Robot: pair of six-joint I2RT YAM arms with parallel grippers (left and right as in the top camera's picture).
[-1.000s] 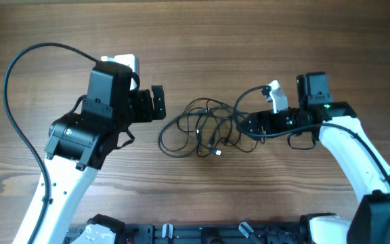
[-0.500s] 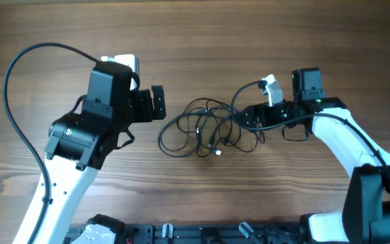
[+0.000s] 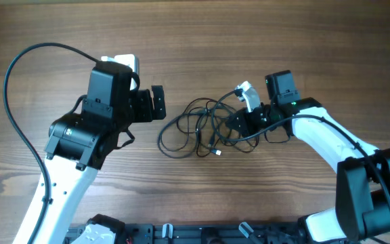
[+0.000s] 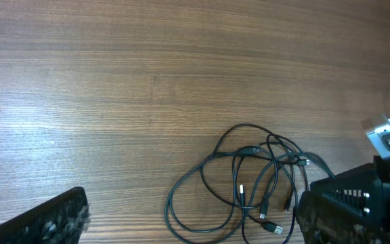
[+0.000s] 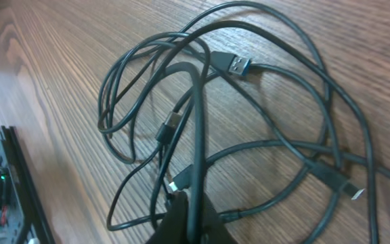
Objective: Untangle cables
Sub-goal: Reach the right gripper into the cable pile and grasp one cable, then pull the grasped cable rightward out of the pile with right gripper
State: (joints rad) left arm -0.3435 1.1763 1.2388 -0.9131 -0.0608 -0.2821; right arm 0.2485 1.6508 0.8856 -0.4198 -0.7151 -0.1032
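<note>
Leftward since a second ago, the right gripper (image 3: pixel 237 123) has closed in on the tangle. The cables (image 3: pixel 210 127) lie knotted about mid-table (image 3: pixel 249 41), well off every edge. Its fingers are pinched on one strand at the bundle's right side, likely to draw it free. The left gripper (image 3: pixel 158 103) hangs high above the table, well clear of the left loops, fingers spread and empty, seemingly ready to anchor them.

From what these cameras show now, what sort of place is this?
Probably a robot test bench: a left arm and a right arm stand at a wooden table, with tangled thin cables lying between them.
</note>
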